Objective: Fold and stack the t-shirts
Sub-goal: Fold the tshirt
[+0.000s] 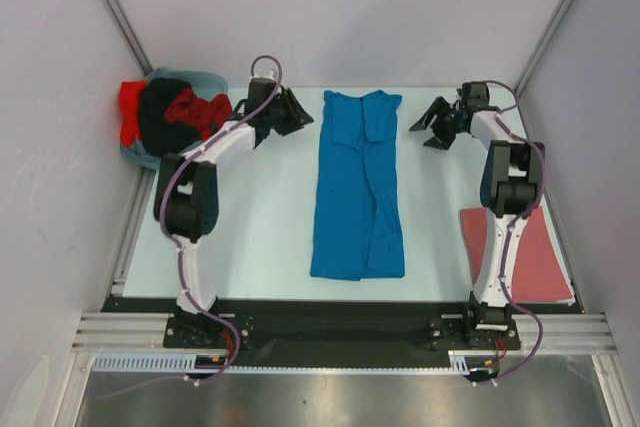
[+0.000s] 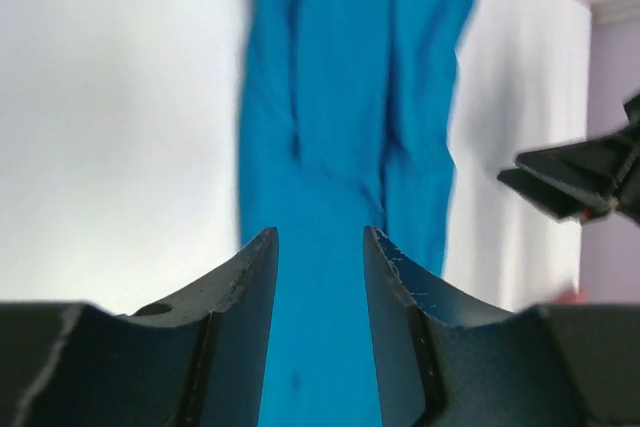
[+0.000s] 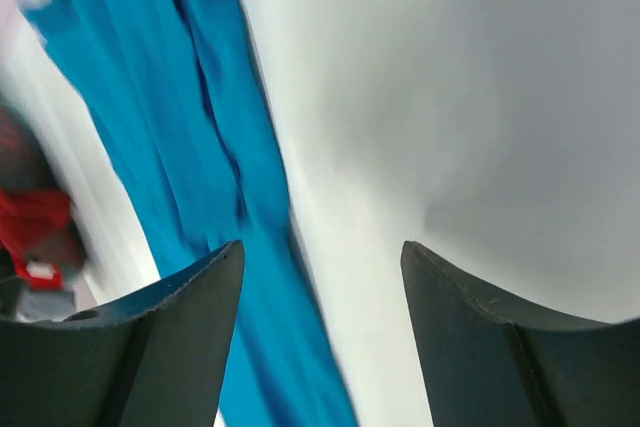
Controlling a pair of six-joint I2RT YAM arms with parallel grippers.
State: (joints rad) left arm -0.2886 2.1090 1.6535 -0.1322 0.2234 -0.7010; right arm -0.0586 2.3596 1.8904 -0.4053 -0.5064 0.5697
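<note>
A bright blue t-shirt (image 1: 358, 187) lies in a long folded strip down the middle of the table, also running down the middle of the left wrist view (image 2: 340, 117) and the left part of the right wrist view (image 3: 180, 127). My left gripper (image 1: 297, 112) hovers open just left of the shirt's far end, nothing between its jaws (image 2: 320, 247). My right gripper (image 1: 432, 127) hangs open just right of that far end, empty (image 3: 322, 267). A dull pinkish-red t-shirt (image 1: 520, 252) lies folded flat at the right front. Bright red and black shirts (image 1: 175, 112) sit heaped at the far left.
The heap rests in a grey-blue bin or cloth (image 1: 140, 152) against the left wall. White walls close in the table on the left, back and right. The arm bases (image 1: 200, 327) stand on the black rail at the near edge.
</note>
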